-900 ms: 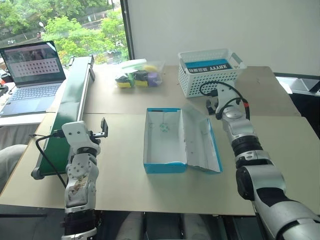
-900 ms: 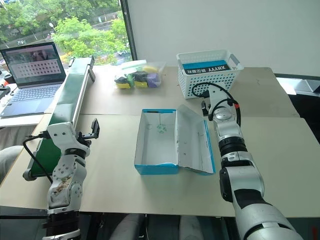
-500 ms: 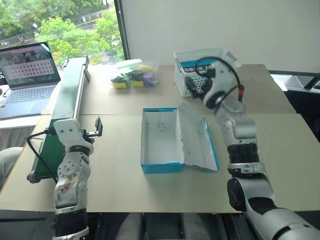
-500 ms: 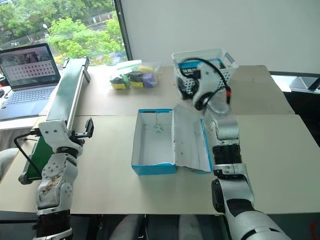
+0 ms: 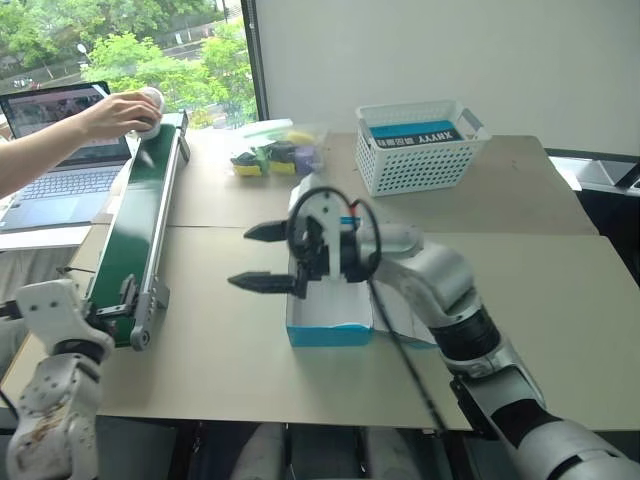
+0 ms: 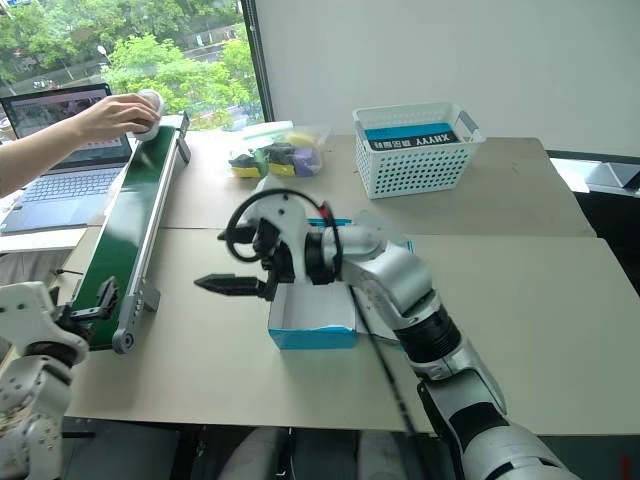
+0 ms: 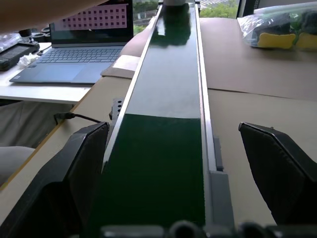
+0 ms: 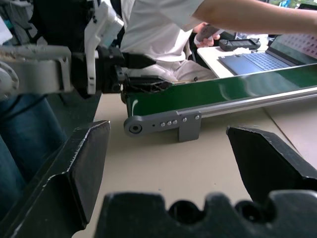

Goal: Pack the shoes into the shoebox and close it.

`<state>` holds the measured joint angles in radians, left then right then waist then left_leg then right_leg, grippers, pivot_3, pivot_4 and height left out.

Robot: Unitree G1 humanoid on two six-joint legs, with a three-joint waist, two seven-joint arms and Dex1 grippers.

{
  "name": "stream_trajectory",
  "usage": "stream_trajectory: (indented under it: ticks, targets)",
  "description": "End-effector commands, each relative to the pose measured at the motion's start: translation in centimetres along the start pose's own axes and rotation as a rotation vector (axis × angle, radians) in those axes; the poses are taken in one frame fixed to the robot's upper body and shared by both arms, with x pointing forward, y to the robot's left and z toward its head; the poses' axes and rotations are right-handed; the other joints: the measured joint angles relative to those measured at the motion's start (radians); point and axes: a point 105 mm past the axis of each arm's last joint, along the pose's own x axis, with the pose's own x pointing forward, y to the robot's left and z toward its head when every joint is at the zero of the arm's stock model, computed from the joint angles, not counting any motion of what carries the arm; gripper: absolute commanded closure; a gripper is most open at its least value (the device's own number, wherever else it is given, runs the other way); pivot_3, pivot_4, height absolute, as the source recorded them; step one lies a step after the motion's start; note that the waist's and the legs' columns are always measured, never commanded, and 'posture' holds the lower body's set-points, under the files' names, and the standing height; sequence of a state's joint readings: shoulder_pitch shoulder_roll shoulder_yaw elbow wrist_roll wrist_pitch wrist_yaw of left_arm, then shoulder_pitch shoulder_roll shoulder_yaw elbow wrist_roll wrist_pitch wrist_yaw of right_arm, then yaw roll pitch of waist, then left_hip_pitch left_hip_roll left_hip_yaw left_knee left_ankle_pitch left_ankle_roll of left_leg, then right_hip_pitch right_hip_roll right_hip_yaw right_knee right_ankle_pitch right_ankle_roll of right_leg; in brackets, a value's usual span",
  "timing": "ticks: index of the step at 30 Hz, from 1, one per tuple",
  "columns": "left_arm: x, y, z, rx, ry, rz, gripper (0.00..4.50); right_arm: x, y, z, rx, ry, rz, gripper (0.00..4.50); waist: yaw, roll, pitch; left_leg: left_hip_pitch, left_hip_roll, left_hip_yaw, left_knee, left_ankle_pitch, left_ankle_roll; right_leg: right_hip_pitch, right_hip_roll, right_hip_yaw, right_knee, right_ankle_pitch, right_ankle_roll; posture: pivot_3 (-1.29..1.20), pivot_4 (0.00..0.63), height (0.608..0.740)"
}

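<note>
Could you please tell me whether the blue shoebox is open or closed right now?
Open. The shoebox has its lid laid back on the table, beside the base; the right end effector hides much of the interior.

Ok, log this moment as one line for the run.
shoebox: open, no shoes inside | right gripper: open, pointing toward conveyor | left gripper: open at conveyor end | hand: placing object on belt

We are in a lab or test room: plain tables by a window, a green conveyor, a laptop showing a grid, a person's hand at the belt.
</note>
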<state>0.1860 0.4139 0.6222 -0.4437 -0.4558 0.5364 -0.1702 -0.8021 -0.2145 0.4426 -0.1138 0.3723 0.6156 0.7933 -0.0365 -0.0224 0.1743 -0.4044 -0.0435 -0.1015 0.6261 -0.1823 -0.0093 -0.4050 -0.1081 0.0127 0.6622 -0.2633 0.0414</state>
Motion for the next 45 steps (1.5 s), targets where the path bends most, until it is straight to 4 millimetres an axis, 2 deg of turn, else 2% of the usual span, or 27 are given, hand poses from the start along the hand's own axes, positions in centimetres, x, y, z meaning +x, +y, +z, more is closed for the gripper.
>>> stream_trajectory:
  ticks: [1, 5, 12, 25, 29, 45]
  targets:
    - [-0.7, 0.8, 1.1, 0.005, -0.006, -0.018, 0.00, 0.8, -0.2, -1.6, -0.087, 0.036, -0.064, 0.05, 0.000, -0.003, -0.002, 0.000, 0.000, 0.000, 0.000, -0.001, -0.001, 0.000, 0.000, 0.000, 0.000, 0.000, 0.000, 0.00, 0.150, 0.733]
    - [-0.8, 1.4, 0.5, 0.036, 0.046, -0.030, 0.00, 1.0, -1.1, -2.4, -0.071, 0.033, -0.147, 0.05, -0.002, -0.004, -0.002, 0.000, 0.002, 0.000, 0.000, -0.001, -0.002, -0.001, 0.002, 0.001, 0.000, 0.000, -0.001, 0.00, 0.150, 0.733]
    - [-0.5, 2.0, 0.0, 0.036, 0.066, -0.014, 0.00, 0.8, -1.6, -2.9, -0.056, 0.038, -0.191, 0.05, -0.005, -0.004, -0.002, 0.001, 0.006, -0.001, 0.000, -0.003, -0.005, -0.001, 0.007, 0.002, -0.001, 0.001, -0.002, 0.00, 0.150, 0.733]
    - [0.2, 1.3, -1.0, -0.006, 0.072, -0.006, 0.00, 0.2, -2.3, -3.3, -0.052, 0.053, -0.234, 0.05, -0.005, -0.004, -0.002, 0.001, 0.010, 0.001, 0.000, -0.004, -0.007, -0.001, 0.011, 0.002, -0.004, 0.002, -0.005, 0.00, 0.150, 0.733]
    - [0.5, 1.4, -0.9, -0.078, 0.048, 0.012, 0.00, 0.1, -2.1, -3.3, -0.051, 0.048, -0.224, 0.05, -0.004, -0.004, -0.002, 0.001, 0.010, 0.001, 0.000, -0.004, -0.007, -0.001, 0.011, 0.002, -0.004, 0.002, -0.005, 0.00, 0.150, 0.733]
    - [0.6, 1.1, -1.0, -0.069, 0.058, 0.001, 0.00, -0.4, 0.2, -4.1, -0.047, 0.066, -0.066, 0.05, -0.005, -0.005, -0.002, 0.001, 0.011, 0.002, 0.000, -0.004, -0.007, -0.001, 0.012, 0.002, -0.004, 0.003, -0.005, 0.00, 0.150, 0.733]
